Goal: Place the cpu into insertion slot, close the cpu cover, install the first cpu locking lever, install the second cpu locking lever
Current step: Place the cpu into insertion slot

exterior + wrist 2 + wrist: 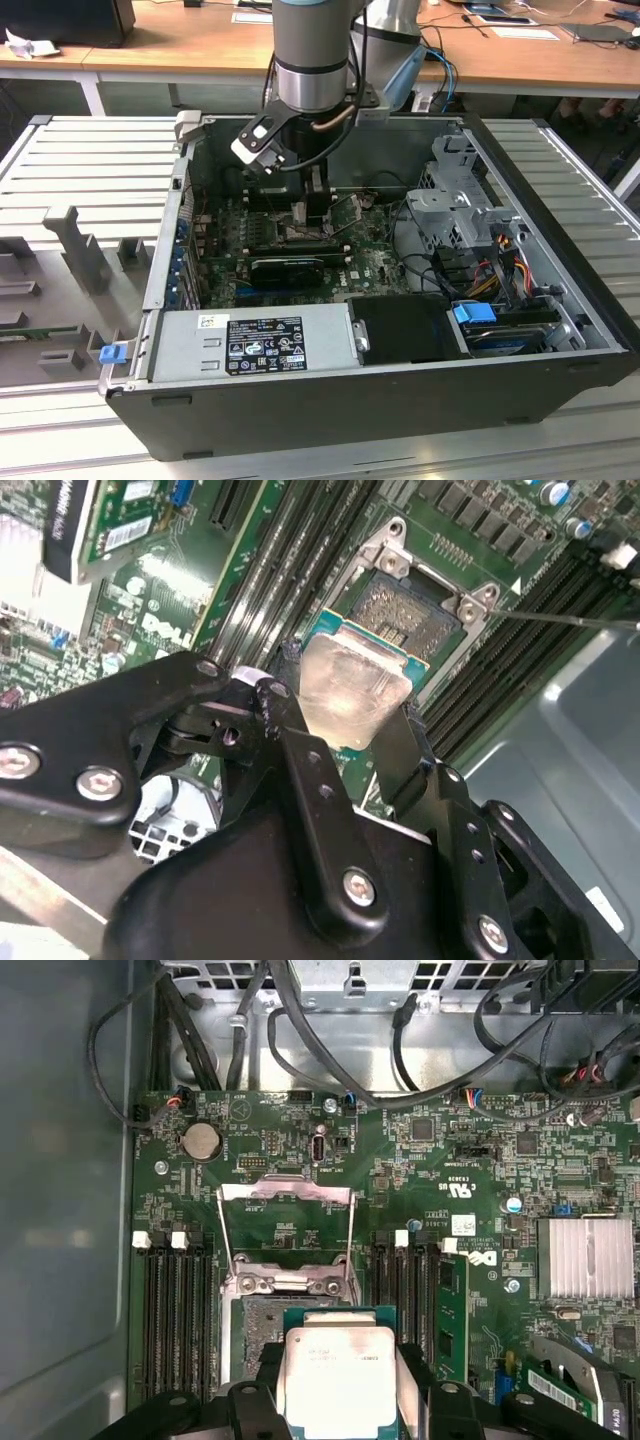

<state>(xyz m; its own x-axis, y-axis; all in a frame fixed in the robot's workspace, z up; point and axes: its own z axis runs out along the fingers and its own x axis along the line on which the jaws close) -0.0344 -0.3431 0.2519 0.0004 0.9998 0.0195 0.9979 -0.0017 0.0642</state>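
Claw [342, 712] around cpu [352, 680] — seemingly above insertion slot [408, 608]

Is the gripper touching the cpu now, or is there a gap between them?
Touching. In the second wrist view the gripper has a black finger pressed against each of two opposite edges of the cpu, with no gap visible.

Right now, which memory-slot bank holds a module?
The occupied bank lies beside the silver heatsink and carries a green module; the opposite bank, across the insertion slot, is empty.
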